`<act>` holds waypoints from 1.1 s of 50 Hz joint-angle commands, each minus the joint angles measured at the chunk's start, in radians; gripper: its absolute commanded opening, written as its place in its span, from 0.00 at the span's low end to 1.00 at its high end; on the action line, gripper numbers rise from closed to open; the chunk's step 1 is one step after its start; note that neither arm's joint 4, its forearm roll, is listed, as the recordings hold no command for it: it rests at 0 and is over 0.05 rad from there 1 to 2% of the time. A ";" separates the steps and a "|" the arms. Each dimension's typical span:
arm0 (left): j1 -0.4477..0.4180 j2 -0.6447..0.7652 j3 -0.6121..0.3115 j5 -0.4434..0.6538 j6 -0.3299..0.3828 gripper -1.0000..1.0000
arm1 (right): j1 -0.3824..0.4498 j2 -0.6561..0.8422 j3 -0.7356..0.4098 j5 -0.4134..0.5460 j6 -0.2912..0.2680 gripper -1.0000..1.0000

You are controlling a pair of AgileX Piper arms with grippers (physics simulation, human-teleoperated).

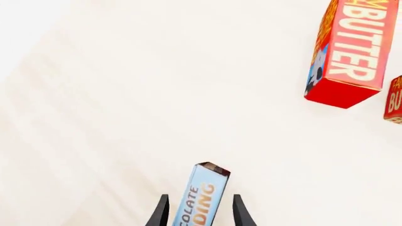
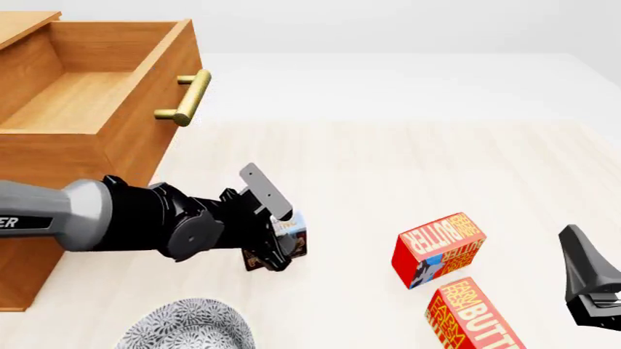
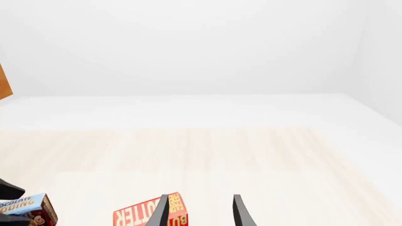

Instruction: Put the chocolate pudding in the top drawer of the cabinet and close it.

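Observation:
The chocolate pudding [image 1: 202, 195] is a small light blue box with a brown end. It sits between the fingers of my left gripper [image 1: 201, 214], which is open around it. In the front view the left gripper [image 2: 279, 243] is around the pudding [image 2: 291, 237] on the table, to the right of the cabinet [image 2: 58, 211]. The top drawer [image 2: 92, 98] stands pulled open, its wooden inside bare, its brass handle [image 2: 187, 98] facing right. My right gripper [image 2: 582, 254] rests at the table's right edge, open, with nothing between its fingers [image 3: 240, 212].
Two red butter boxes [image 2: 438, 247] [image 2: 475, 316] lie right of the pudding, between the two arms. A grey patterned plate [image 2: 194, 327] sits at the front edge under the left arm. The nearer butter box [image 3: 148, 214] shows beside the right fingers.

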 commanded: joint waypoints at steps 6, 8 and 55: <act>0.034 -0.017 0.034 0.039 -0.149 0.00 | 0.000 -0.010 0.001 0.007 -0.002 1.00; 0.024 -0.029 0.044 0.039 -0.163 0.00 | 0.000 -0.010 0.001 0.007 -0.002 1.00; -0.069 -0.449 -0.002 0.291 -0.061 0.00 | 0.000 -0.010 0.001 0.007 -0.002 1.00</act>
